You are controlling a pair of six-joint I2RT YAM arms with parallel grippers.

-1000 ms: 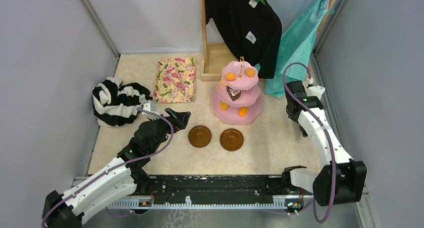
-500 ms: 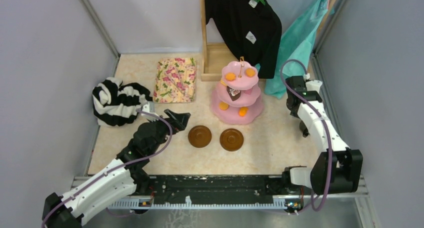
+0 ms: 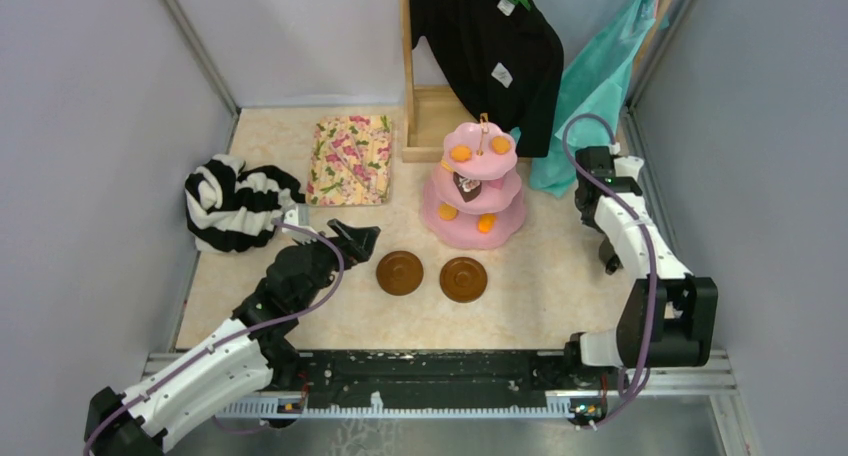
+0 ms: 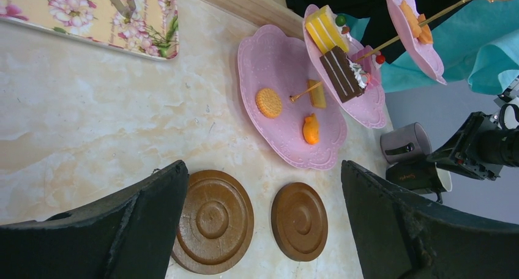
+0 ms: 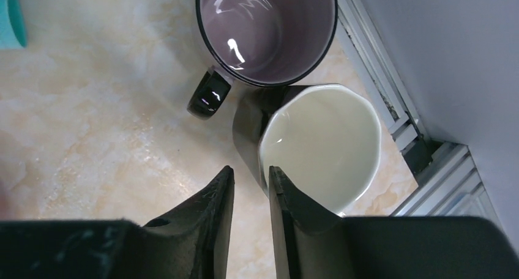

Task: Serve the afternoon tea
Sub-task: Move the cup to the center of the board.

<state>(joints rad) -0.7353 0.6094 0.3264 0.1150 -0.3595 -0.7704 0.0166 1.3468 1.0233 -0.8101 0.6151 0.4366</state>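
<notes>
Right wrist: right fingers point down, straddling the cream mug.

One pink cake stand of three tiers is counted. On it eight toy pastries are made out (three on the bottom tier, three on the middle tier, two on the top). In front of the stand two brown saucers are counted. To its right are one lilac mug and one cream mug. To its left one floral cloth and one striped garment are seen.
</notes>
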